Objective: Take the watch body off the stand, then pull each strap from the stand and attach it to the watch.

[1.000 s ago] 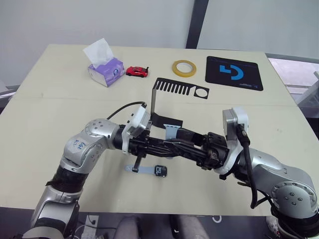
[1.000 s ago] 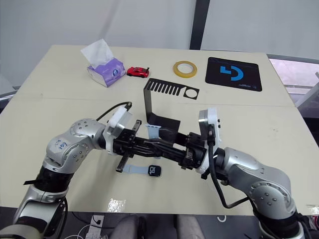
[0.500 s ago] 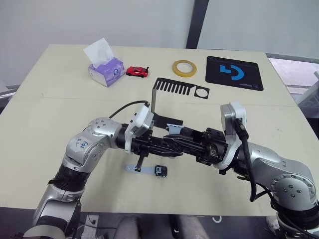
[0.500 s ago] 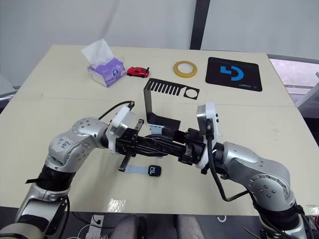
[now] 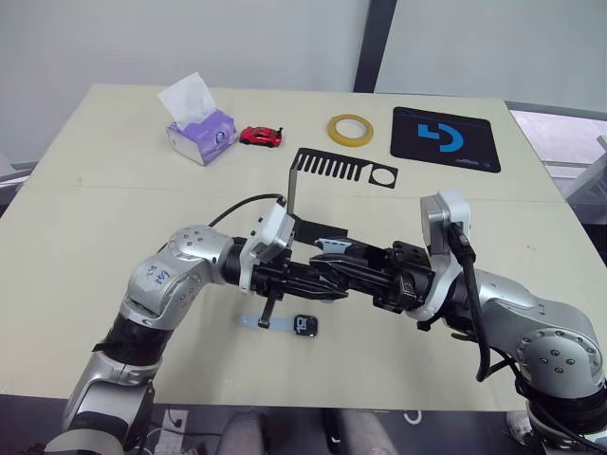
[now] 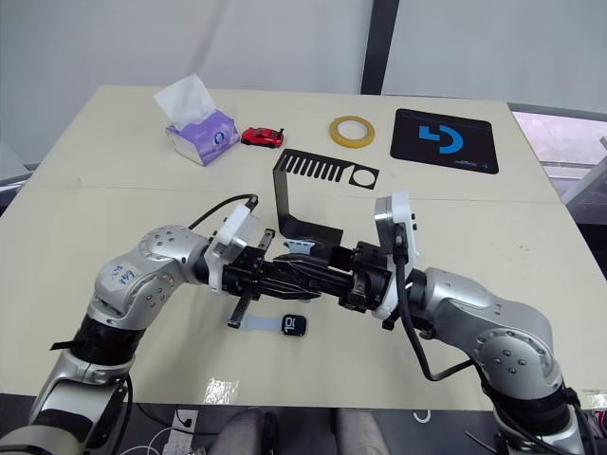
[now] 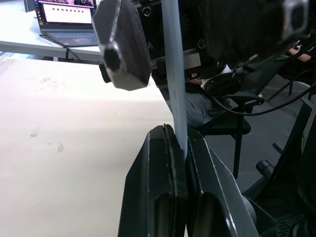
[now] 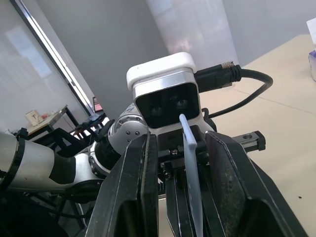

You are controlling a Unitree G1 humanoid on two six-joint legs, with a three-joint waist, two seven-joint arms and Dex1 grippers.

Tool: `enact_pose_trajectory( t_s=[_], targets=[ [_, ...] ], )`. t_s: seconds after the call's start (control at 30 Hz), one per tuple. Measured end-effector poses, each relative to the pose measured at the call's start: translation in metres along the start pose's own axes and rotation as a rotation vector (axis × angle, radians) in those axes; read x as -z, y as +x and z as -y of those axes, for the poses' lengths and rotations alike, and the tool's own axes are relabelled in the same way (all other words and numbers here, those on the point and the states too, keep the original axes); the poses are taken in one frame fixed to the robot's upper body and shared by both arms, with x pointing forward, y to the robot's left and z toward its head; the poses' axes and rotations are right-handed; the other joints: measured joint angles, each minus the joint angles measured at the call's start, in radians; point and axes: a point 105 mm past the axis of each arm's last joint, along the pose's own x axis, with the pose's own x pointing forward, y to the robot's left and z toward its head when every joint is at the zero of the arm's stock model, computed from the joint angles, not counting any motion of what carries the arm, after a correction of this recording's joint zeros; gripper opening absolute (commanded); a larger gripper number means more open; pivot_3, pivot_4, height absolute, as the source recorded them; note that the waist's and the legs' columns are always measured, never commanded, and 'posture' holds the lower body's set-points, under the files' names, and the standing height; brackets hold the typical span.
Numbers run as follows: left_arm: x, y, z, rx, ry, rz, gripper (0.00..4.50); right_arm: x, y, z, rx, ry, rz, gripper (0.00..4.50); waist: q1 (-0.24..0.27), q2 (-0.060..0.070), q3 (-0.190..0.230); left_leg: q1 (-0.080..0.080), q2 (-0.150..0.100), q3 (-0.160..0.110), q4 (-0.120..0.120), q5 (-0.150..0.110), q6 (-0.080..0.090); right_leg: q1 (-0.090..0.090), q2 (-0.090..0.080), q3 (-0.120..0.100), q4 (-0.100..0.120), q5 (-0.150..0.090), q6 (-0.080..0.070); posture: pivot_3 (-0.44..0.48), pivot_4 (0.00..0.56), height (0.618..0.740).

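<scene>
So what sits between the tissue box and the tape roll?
The red toy car lies between the tissue box and the tape roll, seen in the left eye view.

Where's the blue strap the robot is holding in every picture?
Left eye view: the strap pokes up between the arms, before the stand.
Right eye view: same spot.
Left wrist view: upright, pinched in the left pincer.
Right wrist view: inside the open right pincer.
Shared landmark: both pincers meeting.
</scene>
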Motion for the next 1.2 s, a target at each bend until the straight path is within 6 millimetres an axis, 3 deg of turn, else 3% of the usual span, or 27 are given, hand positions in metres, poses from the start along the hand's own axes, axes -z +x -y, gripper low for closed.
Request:
enact_pose_trajectory(
  t_s=[1.2],
  targets=[
    [-0.0015, 0.006, 0.0031, -0.013, -0.024, 0.041, 0.0, 0.0041, -0.0022, 0.0063, 0.054, 0.01, 0.051, 1.72, 0.0, 0.0, 0.0, 0.0, 0.0, 0.0, 0.0, 0.0, 0.0, 0.0, 0.0, 0.0, 0.0, 0.0, 0.0, 0.0, 0.15, 0.738]
  ],
)
